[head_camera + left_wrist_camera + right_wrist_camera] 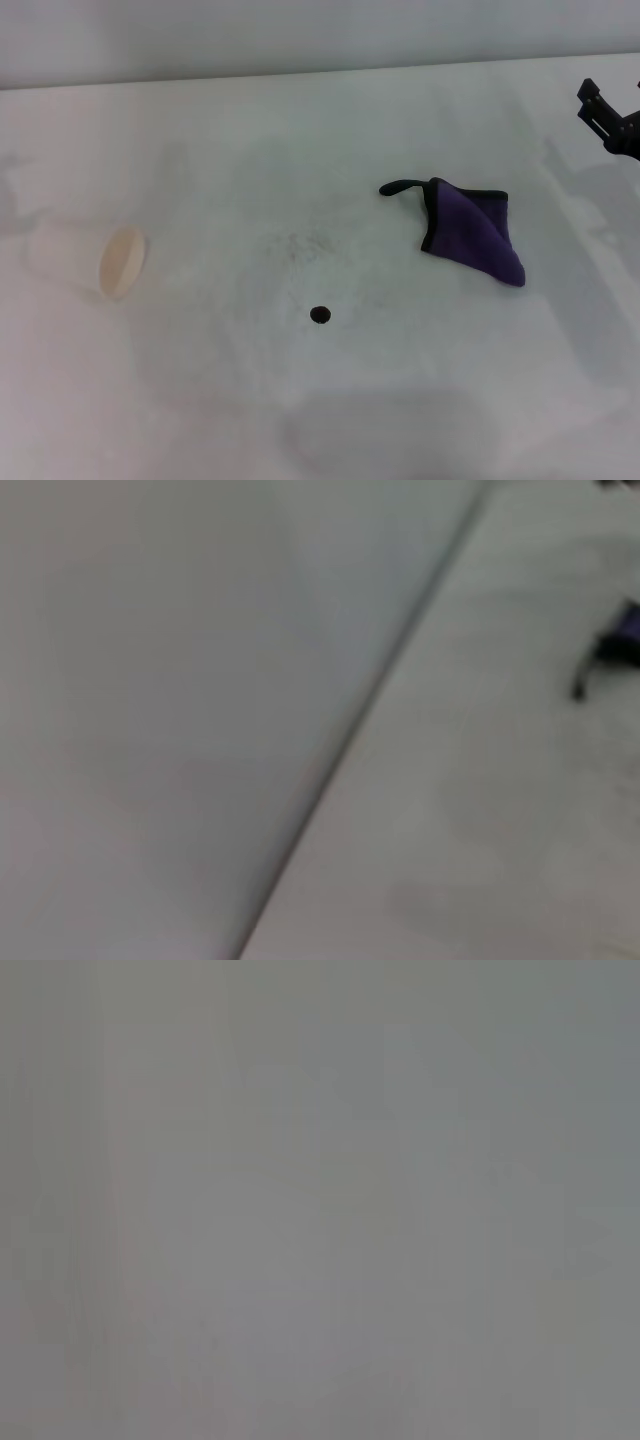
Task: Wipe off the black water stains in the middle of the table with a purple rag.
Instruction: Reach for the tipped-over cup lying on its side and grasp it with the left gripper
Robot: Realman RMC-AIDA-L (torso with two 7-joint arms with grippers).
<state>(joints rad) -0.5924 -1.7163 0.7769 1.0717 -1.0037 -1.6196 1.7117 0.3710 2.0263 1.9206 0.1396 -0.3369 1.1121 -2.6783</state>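
The purple rag (470, 232) lies crumpled on the white table (330, 420), right of centre, with its thin black loop tail pointing left. A tiny round black water stain (320, 314) sits on the table's middle, left of the rag and nearer to me. My right gripper (612, 95) hovers at the far right edge of the head view, beyond the rag and apart from it, open and holding nothing. The left wrist view catches only a corner of the purple rag (628, 628) and its tail. My left gripper is out of view.
A cream paper cup (95, 260) lies on its side at the left of the table, mouth facing right. Faint grey speckles (295, 245) mark the surface just beyond the stain. The table's far edge meets a pale wall (300, 40).
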